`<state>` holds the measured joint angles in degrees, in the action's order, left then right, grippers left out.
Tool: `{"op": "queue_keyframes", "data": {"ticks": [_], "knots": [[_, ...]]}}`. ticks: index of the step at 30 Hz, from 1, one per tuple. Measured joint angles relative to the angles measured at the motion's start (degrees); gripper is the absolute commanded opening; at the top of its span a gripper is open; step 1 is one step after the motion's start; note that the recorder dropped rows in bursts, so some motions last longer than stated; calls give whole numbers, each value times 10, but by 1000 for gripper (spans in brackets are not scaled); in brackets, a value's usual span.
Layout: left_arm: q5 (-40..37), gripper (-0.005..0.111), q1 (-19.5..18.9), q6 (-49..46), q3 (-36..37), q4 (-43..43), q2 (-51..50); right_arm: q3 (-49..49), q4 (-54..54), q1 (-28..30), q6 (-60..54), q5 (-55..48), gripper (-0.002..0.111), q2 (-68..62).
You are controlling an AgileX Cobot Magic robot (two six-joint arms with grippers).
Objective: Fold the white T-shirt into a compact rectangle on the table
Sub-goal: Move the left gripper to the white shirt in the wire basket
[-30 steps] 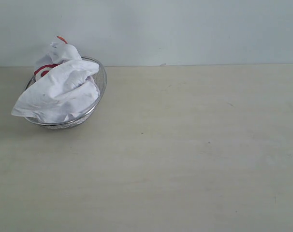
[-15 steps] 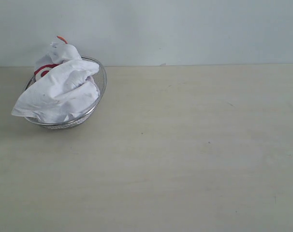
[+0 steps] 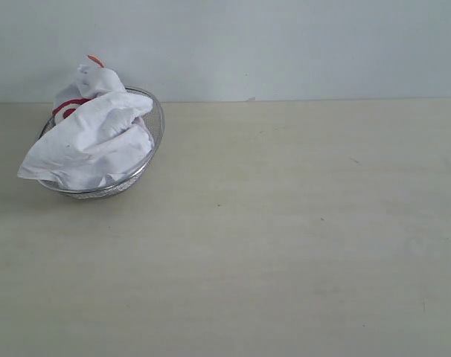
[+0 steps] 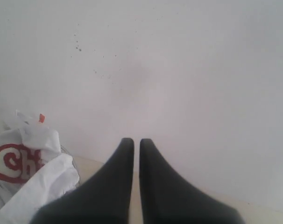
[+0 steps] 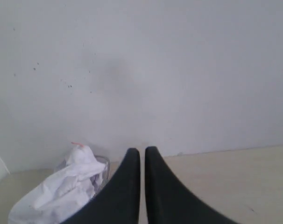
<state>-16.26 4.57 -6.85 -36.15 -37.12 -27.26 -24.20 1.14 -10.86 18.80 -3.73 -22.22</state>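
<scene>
the shirt (image 3: 88,141) is seen crumpled in a wire-mesh bowl (image 3: 161,123) at the far left of the table (image 3: 285,245), close to the wall (image 3: 300,44). the bowl is overfilled: one white fold is draped over its near left rim and hangs out above the tabletop, while another bunch is piled high over the far rim. an orange tag (image 3: 95,59) is stuck up at the very top of the heap, and part of the red lettering (image 3: 69,108) is shown on the far left side, curled between folds. a few small dark specks (image 3: 218,205) are dotted over the pale tabletop.

the left gripper (image 4: 137,141) is shown in its wrist view with both dark fingers closed, only a thin slit being left between the tips, and nothing is held. it is pointed at the wall, with the shirt and bowl off to one side. the right gripper (image 5: 142,150) is closed likewise and empty, also aimed at the wall, well apart from the shirt.
</scene>
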Motion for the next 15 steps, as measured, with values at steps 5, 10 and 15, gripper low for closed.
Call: {"op": "queue_keyframes", "data": {"ticks": [5, 10, 15], "knots": [[-34, 4, 0, -33, -177, -6, -229, -200, 1, -59, -35, -139, 0, -239], [-44, 4, -83, -30, -211, -6, -325, -288, -1, -62, -85, -164, 0, -435], [-54, 4, -160, -131, -211, -59, -363, -409, -110, -62, -195, -218, 0, -597]]}}
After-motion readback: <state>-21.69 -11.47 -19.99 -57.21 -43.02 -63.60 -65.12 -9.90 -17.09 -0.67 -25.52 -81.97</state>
